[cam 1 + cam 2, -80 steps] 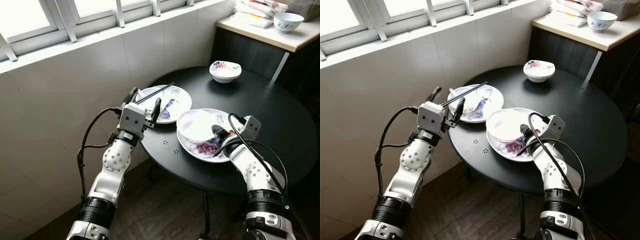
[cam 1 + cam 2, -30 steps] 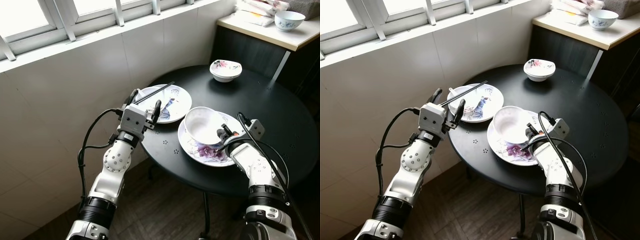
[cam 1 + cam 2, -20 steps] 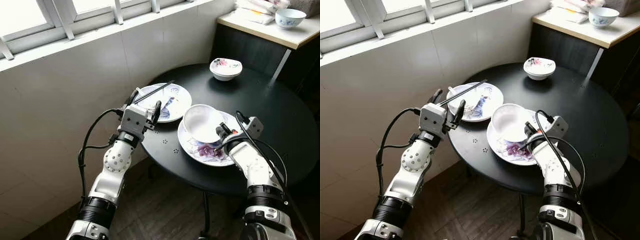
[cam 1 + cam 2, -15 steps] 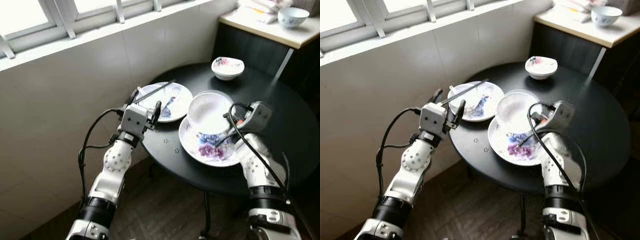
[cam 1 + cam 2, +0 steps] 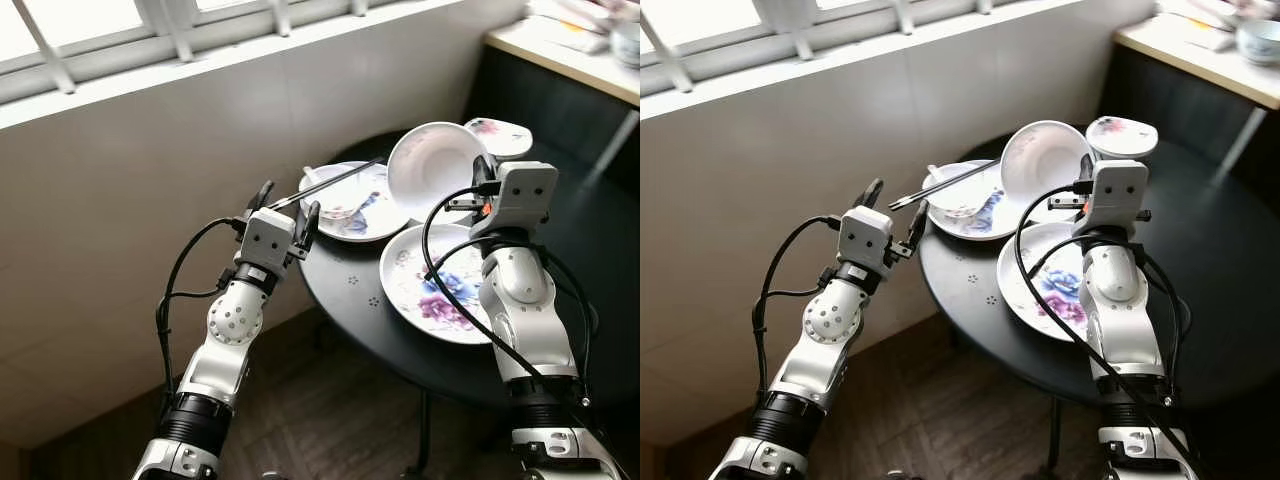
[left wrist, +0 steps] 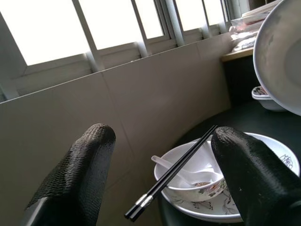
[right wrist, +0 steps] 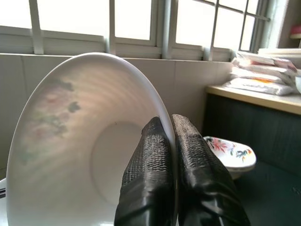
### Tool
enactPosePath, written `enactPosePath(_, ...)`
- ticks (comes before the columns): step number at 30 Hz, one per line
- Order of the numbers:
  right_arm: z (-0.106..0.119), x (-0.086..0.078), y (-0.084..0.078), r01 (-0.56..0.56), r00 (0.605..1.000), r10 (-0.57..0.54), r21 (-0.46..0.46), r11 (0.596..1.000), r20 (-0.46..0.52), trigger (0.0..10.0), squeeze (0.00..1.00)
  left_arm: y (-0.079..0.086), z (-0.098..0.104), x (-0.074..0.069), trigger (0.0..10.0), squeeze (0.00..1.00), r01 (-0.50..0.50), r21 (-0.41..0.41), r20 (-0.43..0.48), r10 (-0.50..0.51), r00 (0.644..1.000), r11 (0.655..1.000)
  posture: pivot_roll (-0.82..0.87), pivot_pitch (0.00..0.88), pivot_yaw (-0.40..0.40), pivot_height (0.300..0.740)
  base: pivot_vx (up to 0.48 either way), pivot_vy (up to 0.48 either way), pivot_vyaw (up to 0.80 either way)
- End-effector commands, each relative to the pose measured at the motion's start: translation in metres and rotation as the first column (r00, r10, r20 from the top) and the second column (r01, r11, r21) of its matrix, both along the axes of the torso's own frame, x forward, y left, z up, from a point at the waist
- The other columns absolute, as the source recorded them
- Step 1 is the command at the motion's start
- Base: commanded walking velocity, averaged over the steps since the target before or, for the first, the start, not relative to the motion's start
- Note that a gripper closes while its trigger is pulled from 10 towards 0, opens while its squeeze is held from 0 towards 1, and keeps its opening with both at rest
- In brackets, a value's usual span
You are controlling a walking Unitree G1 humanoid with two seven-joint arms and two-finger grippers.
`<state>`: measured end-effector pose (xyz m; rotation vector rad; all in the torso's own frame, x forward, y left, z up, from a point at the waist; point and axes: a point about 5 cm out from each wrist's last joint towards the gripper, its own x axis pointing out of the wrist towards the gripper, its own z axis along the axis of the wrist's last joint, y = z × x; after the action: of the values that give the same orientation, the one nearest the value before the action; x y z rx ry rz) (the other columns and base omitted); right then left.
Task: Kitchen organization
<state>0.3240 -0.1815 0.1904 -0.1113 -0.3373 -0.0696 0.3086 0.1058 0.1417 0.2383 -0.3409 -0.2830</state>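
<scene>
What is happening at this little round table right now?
The robot is clearing dishes. Its right gripper pinches the rim of a large white bowl and holds it tilted in the air above the black table. The flowered plate lies bare on the table. The left gripper hovers open at the table's edge, in front of black chopsticks resting across a small bowl with a spoon on another plate. A small flowered bowl sits further back.
</scene>
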Motion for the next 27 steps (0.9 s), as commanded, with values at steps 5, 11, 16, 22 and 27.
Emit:
enactPosePath(5, 0.005, -0.004, 0.020, -0.144, 0.988, 0.145, -0.037, 0.989, 0.044, 0.0, 0.00, 0.004, -0.003, 0.003, 10.0, 0.00, -0.025, 0.023, -0.030, 0.026, 0.999, 0.999, -0.18, 0.000, 0.041, 0.740, 0.000, 0.187, 0.80)
enactPosePath(11, -0.002, -0.008, 0.038, -0.285, 0.958, 0.286, -0.023, 0.958, 0.021, 0.0, 0.00, 0.004, -0.003, 0.004, 10.0, 0.00, -0.023, 0.011, -0.039, 0.023, 0.999, 1.000, -0.18, 0.000, 0.042, 0.740, 0.000, 0.469, 0.80)
enactPosePath(16, -0.004, -0.009, 0.041, -0.310, 0.951, 0.310, -0.027, 0.950, 0.016, 0.0, 0.00, 0.006, 0.000, 0.003, 10.0, 0.00, -0.031, 0.006, -0.012, 0.031, 0.999, 1.000, -0.18, 0.000, 0.046, 0.740, 0.000, 0.169, 0.80)
enactPosePath(22, -0.005, -0.009, 0.043, -0.325, 0.945, 0.326, -0.033, 0.945, 0.013, 0.0, 0.00, 0.007, 0.001, 0.003, 10.0, 0.00, -0.032, 0.010, 0.004, 0.032, 0.999, 0.999, -0.18, 0.000, 0.050, 0.740, 0.000, 0.000, 0.80)
enactPosePath(27, -0.004, -0.010, 0.043, -0.328, 0.944, 0.329, -0.039, 0.944, 0.017, 0.0, 0.00, 0.006, 0.002, 0.003, 10.0, 0.00, -0.028, 0.011, 0.008, 0.028, 1.000, 1.000, -0.18, 0.000, 0.053, 0.740, 0.000, 0.000, 0.80)
